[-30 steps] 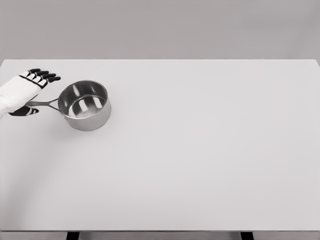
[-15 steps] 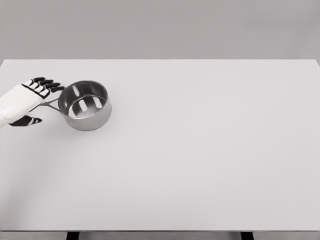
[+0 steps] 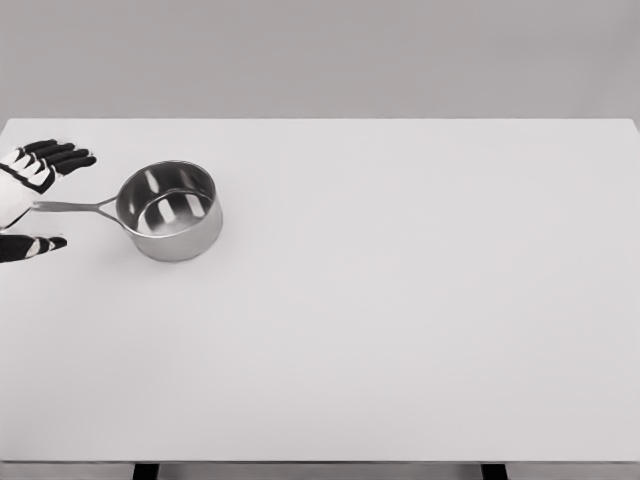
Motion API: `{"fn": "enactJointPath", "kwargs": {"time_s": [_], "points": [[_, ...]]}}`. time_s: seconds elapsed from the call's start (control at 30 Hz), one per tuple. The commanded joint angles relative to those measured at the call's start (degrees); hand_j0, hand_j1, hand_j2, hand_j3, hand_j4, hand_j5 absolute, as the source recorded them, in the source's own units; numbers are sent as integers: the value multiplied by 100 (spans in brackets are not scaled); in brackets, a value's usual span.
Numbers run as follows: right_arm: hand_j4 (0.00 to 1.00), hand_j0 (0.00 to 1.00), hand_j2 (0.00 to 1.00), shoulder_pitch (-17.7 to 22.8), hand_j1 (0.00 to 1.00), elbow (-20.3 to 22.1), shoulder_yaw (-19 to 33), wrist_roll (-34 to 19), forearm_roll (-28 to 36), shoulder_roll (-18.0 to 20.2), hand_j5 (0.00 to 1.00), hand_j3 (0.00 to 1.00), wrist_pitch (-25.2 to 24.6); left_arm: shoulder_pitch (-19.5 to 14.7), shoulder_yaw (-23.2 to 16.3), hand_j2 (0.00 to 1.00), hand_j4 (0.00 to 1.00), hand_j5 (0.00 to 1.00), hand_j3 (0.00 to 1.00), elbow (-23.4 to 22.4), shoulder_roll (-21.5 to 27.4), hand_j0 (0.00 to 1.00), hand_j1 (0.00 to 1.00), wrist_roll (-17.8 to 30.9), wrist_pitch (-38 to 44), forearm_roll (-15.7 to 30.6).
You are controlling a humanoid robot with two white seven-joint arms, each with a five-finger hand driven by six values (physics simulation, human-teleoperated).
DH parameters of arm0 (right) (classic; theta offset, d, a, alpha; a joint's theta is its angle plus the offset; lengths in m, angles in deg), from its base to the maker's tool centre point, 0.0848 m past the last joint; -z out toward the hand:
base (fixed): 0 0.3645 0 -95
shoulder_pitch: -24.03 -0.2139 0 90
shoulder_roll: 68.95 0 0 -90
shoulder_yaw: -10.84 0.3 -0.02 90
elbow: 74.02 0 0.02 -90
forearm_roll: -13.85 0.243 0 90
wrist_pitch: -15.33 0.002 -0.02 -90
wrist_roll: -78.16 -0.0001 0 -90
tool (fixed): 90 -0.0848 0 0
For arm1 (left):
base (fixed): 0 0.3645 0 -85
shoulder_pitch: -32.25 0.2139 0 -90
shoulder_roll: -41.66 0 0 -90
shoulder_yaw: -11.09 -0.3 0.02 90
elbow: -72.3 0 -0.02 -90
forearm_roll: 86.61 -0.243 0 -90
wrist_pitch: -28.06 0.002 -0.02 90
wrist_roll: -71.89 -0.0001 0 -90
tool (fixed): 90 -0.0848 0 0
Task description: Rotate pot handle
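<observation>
White table (image 3: 400,320) bears a steel pot (image 3: 170,210); the left hand (image 3: 25,195), fingers spread, straddles its handle (image 3: 70,206) without gripping.

Only the pot (image 3: 170,210) stands far left on the tabletop (image 3: 400,300); everything right and near of it lies free.

A: The pot (image 3: 170,211) looks like polished metal, glossy, with bright streaks on its inner wall; its thin handle (image 3: 72,206), running left from the pot, has the same steel sheen.

B: And the table (image 3: 400,300) under the pot is smooth, matt and pale; the left hand (image 3: 28,195) at the handle's end looks like hard white plastic with black matt fingertips (image 3: 66,155).
</observation>
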Motion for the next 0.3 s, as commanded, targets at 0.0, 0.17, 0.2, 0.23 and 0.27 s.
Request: {"fn": "enactJointPath", "kwargs": {"time_s": [0.0, 0.17, 0.2, 0.23, 0.27], "points": [[100, 100, 100, 0, 100, 0, 0, -1, -1, 0, 100, 100, 8, 0, -54, 100, 100, 100, 100, 444, -13, 100, 100, 86, 3, 115], [100, 100, 100, 0, 100, 0, 0, -1, -1, 0, 100, 100, 0, -53, -766, 100, 100, 100, 100, 532, 49, 100, 100, 227, 3, 115], [100, 100, 100, 0, 100, 0, 0, -1, -1, 0, 100, 100, 8, -62, -757, 100, 100, 100, 100, 532, 49, 100, 100, 227, 3, 115], [100, 100, 100, 0, 100, 0, 0, -1, -1, 0, 100, 100, 0, -70, -757, 100, 100, 100, 100, 532, 49, 100, 100, 227, 3, 115], [100, 100, 100, 0, 100, 0, 0, -1, -1, 0, 100, 100, 0, -70, -731, 100, 100, 100, 100, 532, 49, 100, 100, 227, 3, 115]]}}
